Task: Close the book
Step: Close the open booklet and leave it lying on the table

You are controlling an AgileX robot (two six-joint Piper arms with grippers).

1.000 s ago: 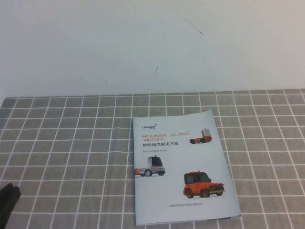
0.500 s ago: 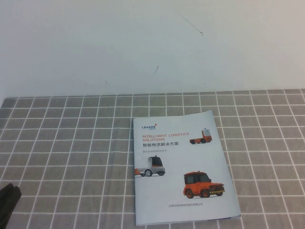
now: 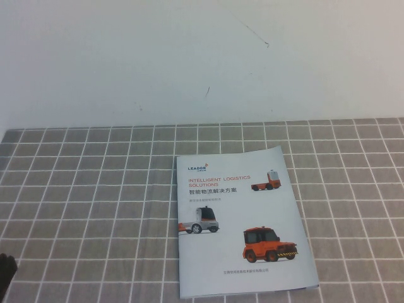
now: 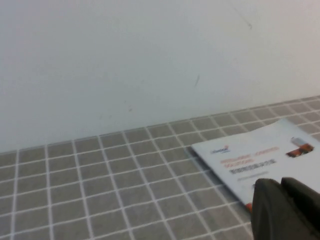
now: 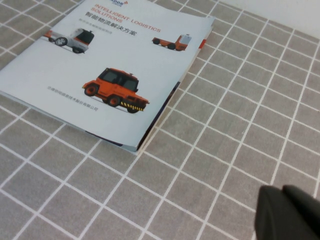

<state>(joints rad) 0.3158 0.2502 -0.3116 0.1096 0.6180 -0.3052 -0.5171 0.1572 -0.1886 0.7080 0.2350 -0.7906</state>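
book (image 3: 243,221) flat on cloth (image 3: 76,189), cover shut | left gripper (image 3: 5,273) near-left corner, right gripper (image 5: 290,212) beyond book's right; grip unclear on both | looks done; next: park arms

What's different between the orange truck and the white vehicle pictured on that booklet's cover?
The orange truck is orange with a dark cab; the white vehicle is pale grey-white. The orange truck is printed larger, right of centre; the white vehicle sits at the closed book's left edge. Both are pictures on its cover. The left gripper is at the table's near left corner, the right gripper off the book's right side.
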